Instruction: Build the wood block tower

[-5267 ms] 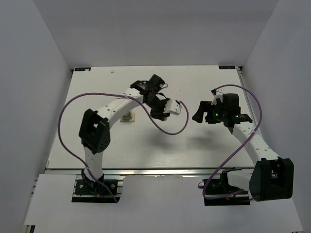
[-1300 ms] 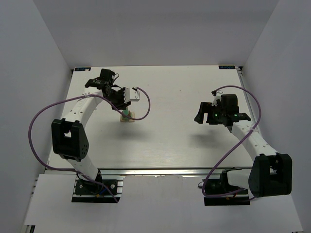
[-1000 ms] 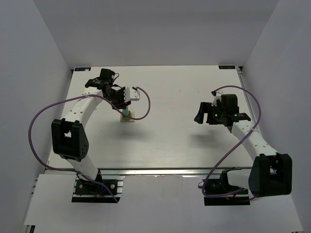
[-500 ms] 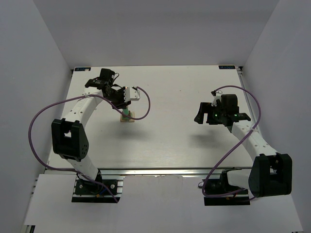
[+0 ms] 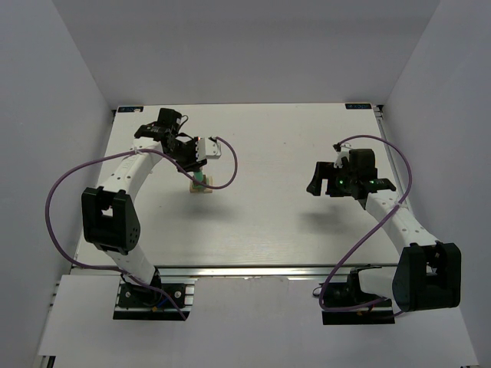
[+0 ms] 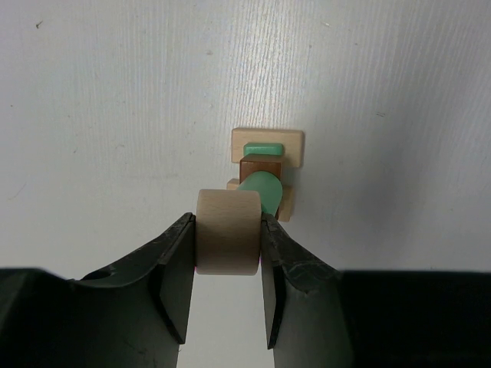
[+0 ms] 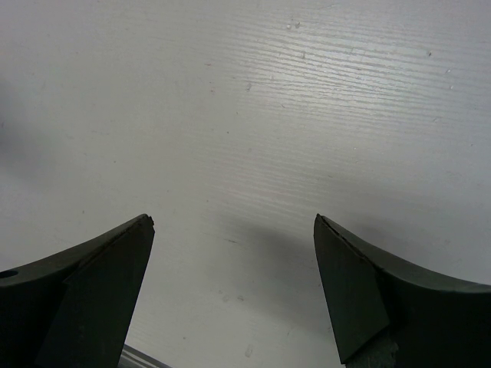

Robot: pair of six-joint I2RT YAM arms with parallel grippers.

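a: left arm (image 5: 132,164) has swung over the wood block tower (image 5: 201,184) at worktop (image 5: 268,222) left; its end effector (image 6: 227,230) pinches a pale tan wooden block (image 6: 226,244).
b: centre it over the mint-green rounded block (image 6: 261,187), lower slowly.

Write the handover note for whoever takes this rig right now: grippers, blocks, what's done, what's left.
Left gripper: shut on a light tan block, held over the tower; contact unclear.
Right gripper: open, empty, above the table, far from the stack.
Done: tan base, dark brown cube and mint-green pieces are stacked on the table's left half.
Left: probably seat the held block on top, then release.
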